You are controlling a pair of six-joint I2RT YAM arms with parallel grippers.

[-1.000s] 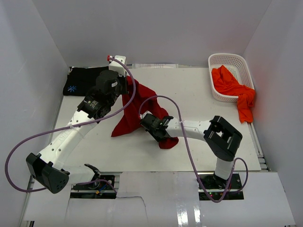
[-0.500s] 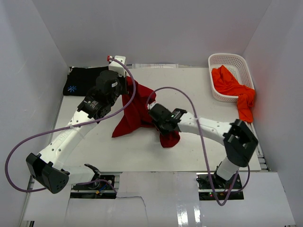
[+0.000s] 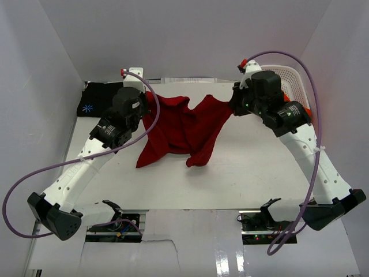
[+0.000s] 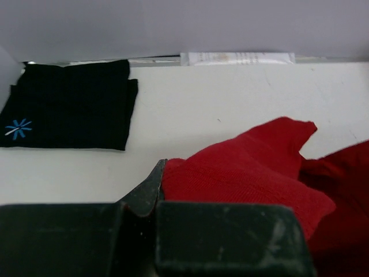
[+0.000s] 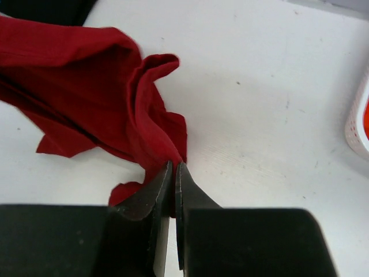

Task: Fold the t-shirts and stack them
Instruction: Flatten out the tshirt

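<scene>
Left pincer (image 3: 147, 107) and right pincer (image 3: 233, 104) both clamp the dark red cloth t-shirt (image 3: 184, 130). I'd stretch it evenly, then lower it flat onto the white tabletop (image 3: 248, 167).

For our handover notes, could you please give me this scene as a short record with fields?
dark red t-shirt: unfolded, stretched between both arms, lower part reaching the table
left jaws: shut on one edge of the dark red t-shirt
right jaws: shut on its opposite edge
black t-shirt: folded flat, far left corner, blue print showing
orange-red t-shirt: in the white basket, far right, mostly hidden
</scene>
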